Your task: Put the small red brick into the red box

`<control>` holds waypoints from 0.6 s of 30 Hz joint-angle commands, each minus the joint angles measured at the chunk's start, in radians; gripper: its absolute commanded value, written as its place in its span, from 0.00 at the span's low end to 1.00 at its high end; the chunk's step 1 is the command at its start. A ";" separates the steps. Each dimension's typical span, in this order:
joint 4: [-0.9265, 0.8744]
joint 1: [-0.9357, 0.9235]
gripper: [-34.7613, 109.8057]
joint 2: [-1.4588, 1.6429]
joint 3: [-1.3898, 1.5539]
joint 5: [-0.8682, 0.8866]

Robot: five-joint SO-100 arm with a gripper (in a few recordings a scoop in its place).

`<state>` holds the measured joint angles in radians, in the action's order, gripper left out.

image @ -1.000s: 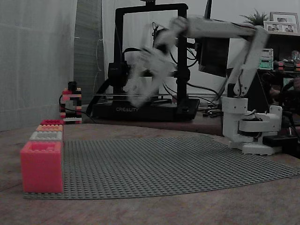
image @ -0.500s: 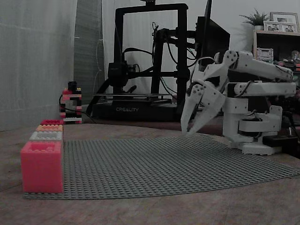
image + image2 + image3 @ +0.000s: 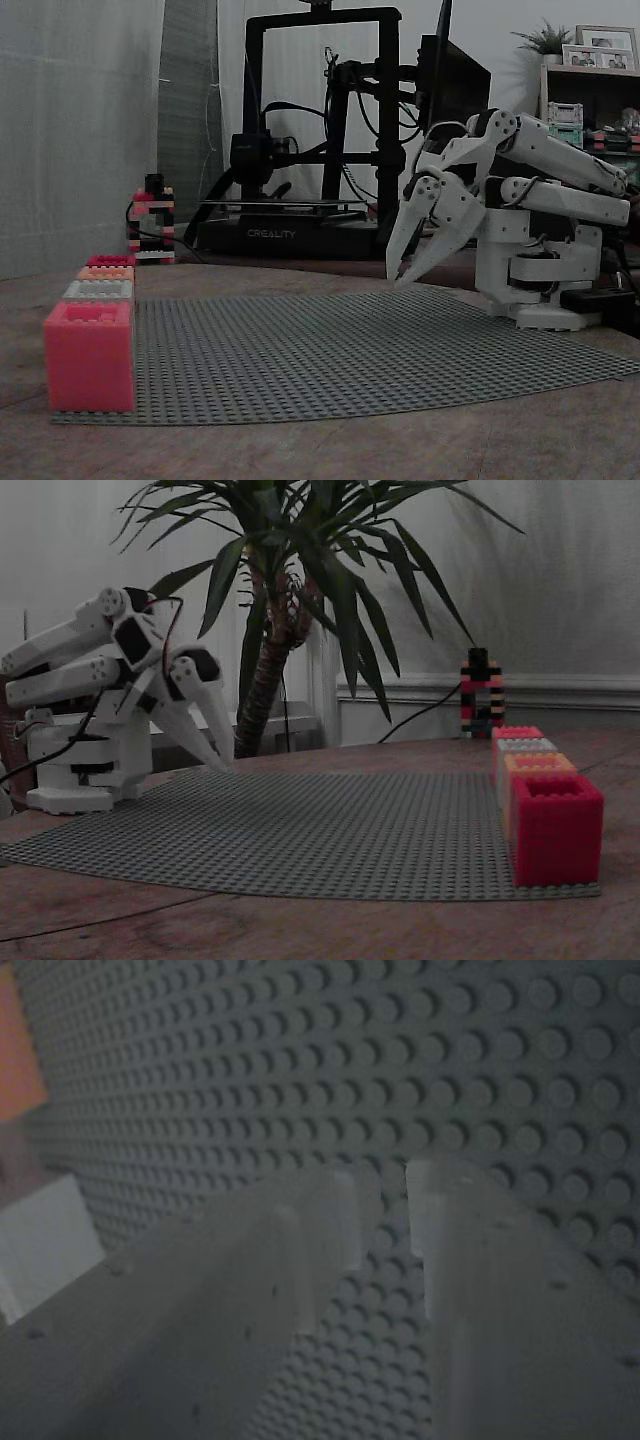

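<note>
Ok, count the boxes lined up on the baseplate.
4, in one row along the baseplate's edge: near red box, orange box, grey-white box, then far red box. Each partly hides the next; more could be hidden.

A home hobby room: 3D printer (image 3: pixel 310 140), potted palm (image 3: pixel 300 590), framed photos (image 3: pixel 605 45).

A brown table (image 3: pixel 300 450) carries a grey studded baseplate (image 3: pixel 350 350) and the arm's base (image 3: pixel 545 300)
</note>
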<state>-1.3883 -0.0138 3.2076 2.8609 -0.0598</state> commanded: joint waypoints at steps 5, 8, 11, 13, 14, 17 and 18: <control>-0.017 0.025 0.24 0.012 0.000 0.003; -0.017 0.025 0.24 0.012 0.000 0.005; -0.017 0.025 0.24 0.012 0.000 0.006; -0.017 0.025 0.25 0.012 0.000 0.006; -0.017 0.025 0.26 0.012 0.000 0.006; -0.017 0.025 0.25 0.012 0.000 0.006; -0.017 0.025 0.25 0.012 0.000 0.006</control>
<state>-1.3883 -0.0138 3.2076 2.8609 -0.0598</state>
